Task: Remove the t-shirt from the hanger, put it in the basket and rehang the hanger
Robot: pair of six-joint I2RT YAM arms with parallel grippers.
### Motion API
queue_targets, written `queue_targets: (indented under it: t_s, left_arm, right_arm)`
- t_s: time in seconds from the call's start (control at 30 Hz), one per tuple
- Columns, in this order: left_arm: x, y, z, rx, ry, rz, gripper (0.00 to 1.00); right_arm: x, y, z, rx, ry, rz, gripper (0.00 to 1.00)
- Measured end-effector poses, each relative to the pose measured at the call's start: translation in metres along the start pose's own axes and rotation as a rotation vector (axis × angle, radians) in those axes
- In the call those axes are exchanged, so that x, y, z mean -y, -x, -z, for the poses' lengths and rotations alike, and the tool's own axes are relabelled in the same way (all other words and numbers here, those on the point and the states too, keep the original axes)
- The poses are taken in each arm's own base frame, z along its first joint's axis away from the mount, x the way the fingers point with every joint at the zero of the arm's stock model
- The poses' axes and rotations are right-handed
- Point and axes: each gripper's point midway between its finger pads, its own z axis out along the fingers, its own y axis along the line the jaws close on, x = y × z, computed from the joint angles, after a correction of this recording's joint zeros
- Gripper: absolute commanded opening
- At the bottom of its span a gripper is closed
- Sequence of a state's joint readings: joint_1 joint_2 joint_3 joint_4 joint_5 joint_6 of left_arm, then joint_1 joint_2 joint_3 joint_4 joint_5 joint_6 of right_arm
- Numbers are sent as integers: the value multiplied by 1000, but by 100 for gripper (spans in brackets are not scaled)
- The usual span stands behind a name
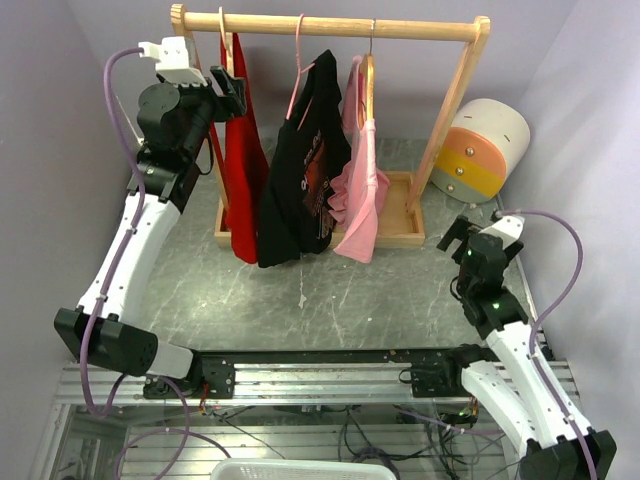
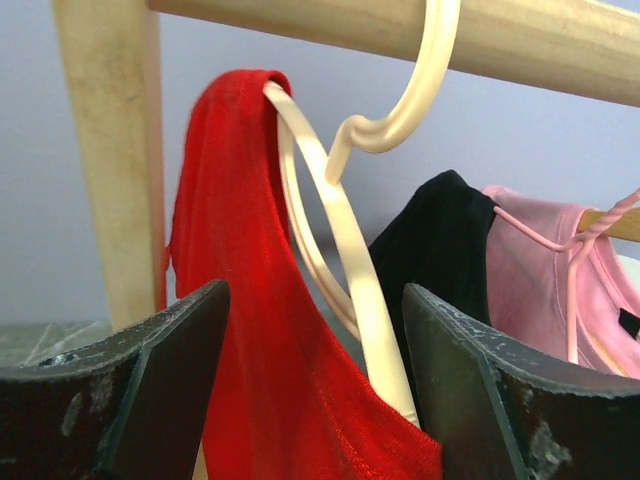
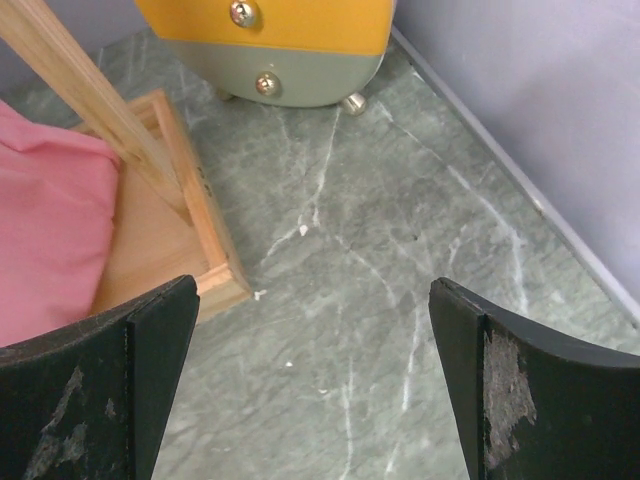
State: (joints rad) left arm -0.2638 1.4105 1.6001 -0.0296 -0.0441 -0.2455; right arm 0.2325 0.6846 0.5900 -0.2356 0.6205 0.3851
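A red t-shirt [image 1: 243,170] hangs on a cream hanger [image 1: 225,45] at the left end of the wooden rack's rail [image 1: 330,27]. My left gripper [image 1: 232,92] is raised to the shirt's shoulder. In the left wrist view the gripper [image 2: 315,300] is open, with the red shirt [image 2: 250,330] and the hanger's arm [image 2: 350,250] between its jaws. My right gripper [image 1: 455,235] is open and empty, low over the table right of the rack; in its own view the gripper [image 3: 315,290] has the table ahead of it, with the rack's base and the pink shirt at the left.
A black shirt [image 1: 300,180] on a pink hanger and a pink shirt [image 1: 362,190] on a wooden hanger hang on the same rail. The rack's wooden base [image 1: 400,215] rests on the table. A white, orange and yellow rounded object [image 1: 485,150] stands back right. Purple walls close both sides.
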Motion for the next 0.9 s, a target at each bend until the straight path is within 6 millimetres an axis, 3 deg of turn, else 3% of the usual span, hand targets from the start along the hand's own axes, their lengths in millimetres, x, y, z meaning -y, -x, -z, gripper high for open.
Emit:
queue_targets:
  t_s: [0.4,0.5,0.7,0.9]
  left_arm:
    - [-8,7,3,27,40,-35,80]
    - [-9,6,3,28,44,-38,80]
    - [-16,4,-1,27,59,-41,80]
    - [-23,1,-6,25,66,-40,80]
  right_arm:
    - [23,-11,-4,66,-70,114,100]
    - [25,-32,-10,39,-72,141,100]
    - [34,-96,-14,-4,-14,207,100]
    - [21,-86,-12,55,68,210,100]
